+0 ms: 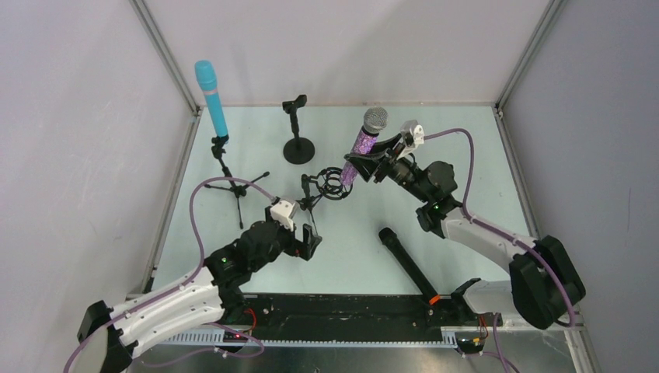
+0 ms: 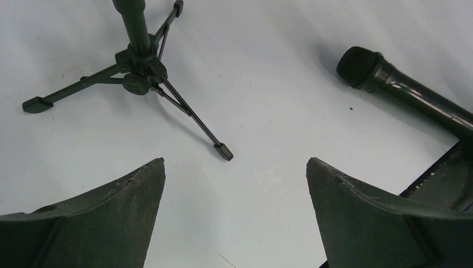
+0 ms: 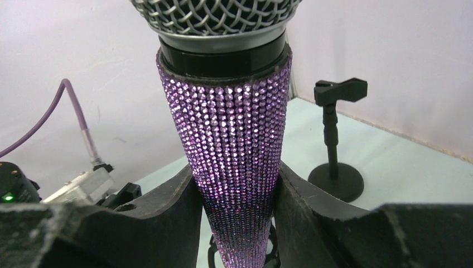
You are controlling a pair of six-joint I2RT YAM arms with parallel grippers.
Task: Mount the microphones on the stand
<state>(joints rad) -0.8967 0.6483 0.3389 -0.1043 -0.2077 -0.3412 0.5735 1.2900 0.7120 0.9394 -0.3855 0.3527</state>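
three microphones: the light blue stick microphone (image 1: 211, 97) stands in the clip of the thin black three-leg stand (image 1: 231, 185), and the long black microphone with an orange ring (image 1: 406, 263) lies on the pale table (image 1: 474, 163). the right gripper (image 1: 367, 159) squeezes the purple glittery microphone (image 3: 234, 151), its bottom end at the round black wire holder (image 1: 332, 185). the left gripper (image 2: 235, 167) is wide open.

Pale green tabletop (image 1: 466, 155), plain white walls (image 1: 78, 155)
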